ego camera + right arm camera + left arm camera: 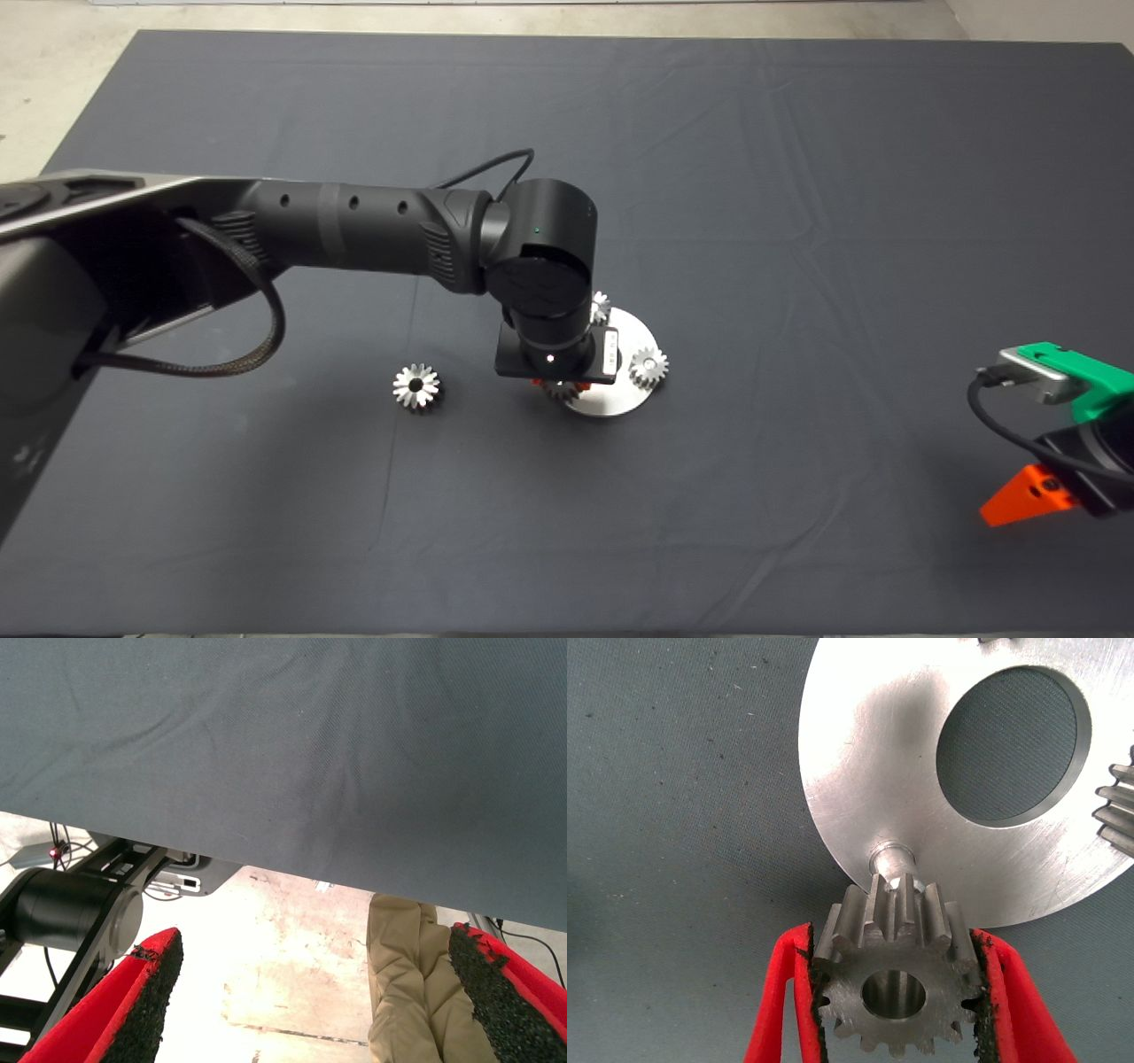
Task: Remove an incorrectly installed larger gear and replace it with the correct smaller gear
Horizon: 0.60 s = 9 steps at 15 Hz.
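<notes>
larger gear (416, 387): 1 | small gears (648, 365): 3 | round plate (620, 403): 1

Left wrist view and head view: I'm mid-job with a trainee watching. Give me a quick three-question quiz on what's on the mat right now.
1. True or false: the left end effector holds a small gear between its pads, next to a bare peg at the round plate's edge.
2. Where is the large gear? A) on the plate B) on the mat, apart from the plate, on the left arm's side C) in the right end effector
3. Fill in: the right end effector waits at the mat's edge, its fingers ____ and holding nothing.

Key: 1 true; 2 B; 3 open.
</notes>
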Tool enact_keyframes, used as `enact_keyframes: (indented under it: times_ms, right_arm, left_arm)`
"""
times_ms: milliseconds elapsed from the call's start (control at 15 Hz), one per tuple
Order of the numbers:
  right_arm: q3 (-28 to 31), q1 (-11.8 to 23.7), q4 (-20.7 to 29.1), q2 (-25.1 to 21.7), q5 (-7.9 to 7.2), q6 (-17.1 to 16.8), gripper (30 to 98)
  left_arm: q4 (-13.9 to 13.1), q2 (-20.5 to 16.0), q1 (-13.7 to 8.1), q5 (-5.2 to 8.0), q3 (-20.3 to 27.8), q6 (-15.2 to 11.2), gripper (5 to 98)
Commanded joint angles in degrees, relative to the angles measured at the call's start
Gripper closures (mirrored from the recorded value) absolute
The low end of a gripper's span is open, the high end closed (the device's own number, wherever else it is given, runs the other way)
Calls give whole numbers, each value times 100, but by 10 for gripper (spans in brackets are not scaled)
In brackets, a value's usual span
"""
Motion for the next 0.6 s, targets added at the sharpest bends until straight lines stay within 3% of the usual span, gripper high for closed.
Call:
enact_keyframes:
  times_ms: [0,533]
  right_arm:
    - [54,60,-201,36,-505,-22,493]
    - [54,52,-251,36,-496,-31,493]
  left_arm:
    - [197,214,18,374,-408,146,789]
    - [162,304,26,348,-575,265,793]
